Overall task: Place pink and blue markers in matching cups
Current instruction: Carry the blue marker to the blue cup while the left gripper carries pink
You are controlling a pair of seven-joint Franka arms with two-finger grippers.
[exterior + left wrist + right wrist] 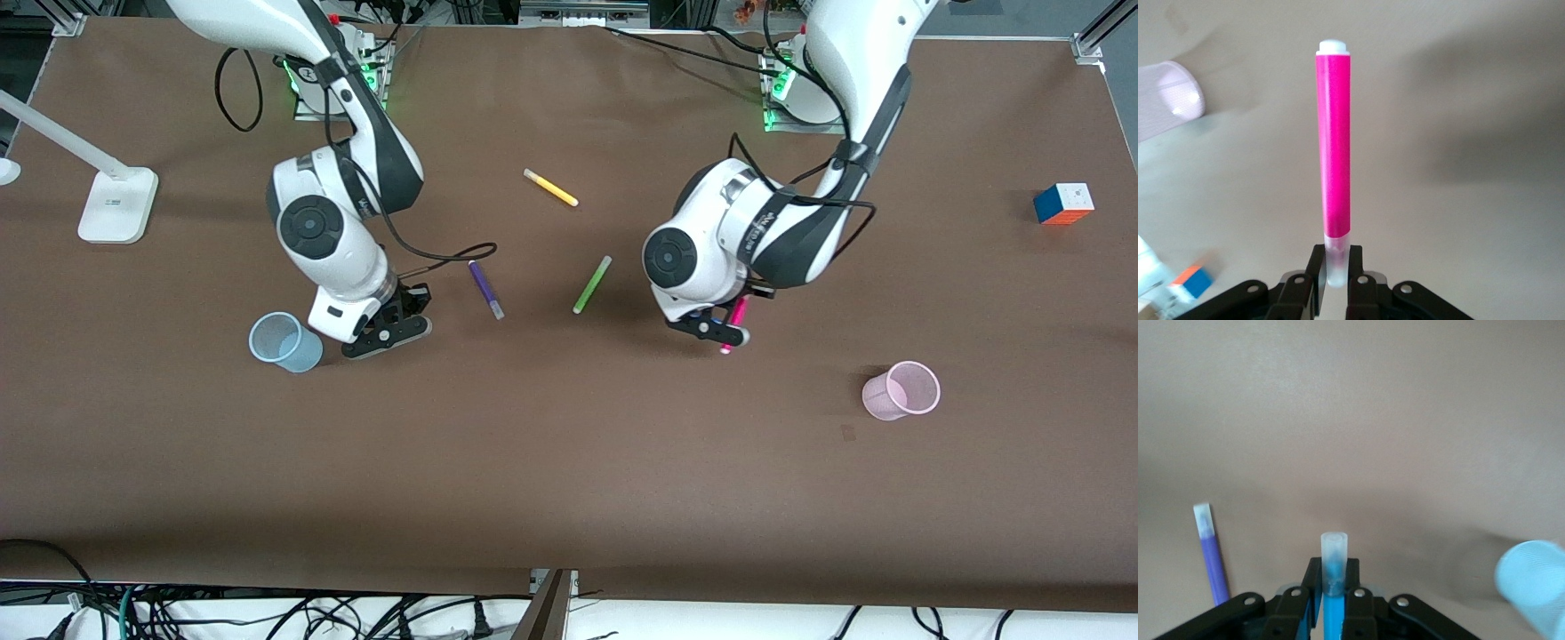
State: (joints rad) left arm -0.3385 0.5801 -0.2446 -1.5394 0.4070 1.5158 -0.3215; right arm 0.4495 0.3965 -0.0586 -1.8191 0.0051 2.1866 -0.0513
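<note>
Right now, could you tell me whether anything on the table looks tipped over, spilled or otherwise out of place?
No: the pink cup stands upright toward the left arm's end, mouth up. The blue cup stands upright too.

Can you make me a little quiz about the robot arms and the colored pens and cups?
1. True or false: the left gripper has its jaws shut on the pink marker.
2. Which pen does the right gripper hold? A) purple pen B) blue marker C) green pen
3. Fill in: the pink cup stands toward the ____ arm's end of the table.

Key
1. True; the jaws clamp its pale end.
2. B. The blue marker sits between the jaws, while the purple pen and green pen lie on the table.
3. Left; the blue cup stands toward the right arm's end.
</note>
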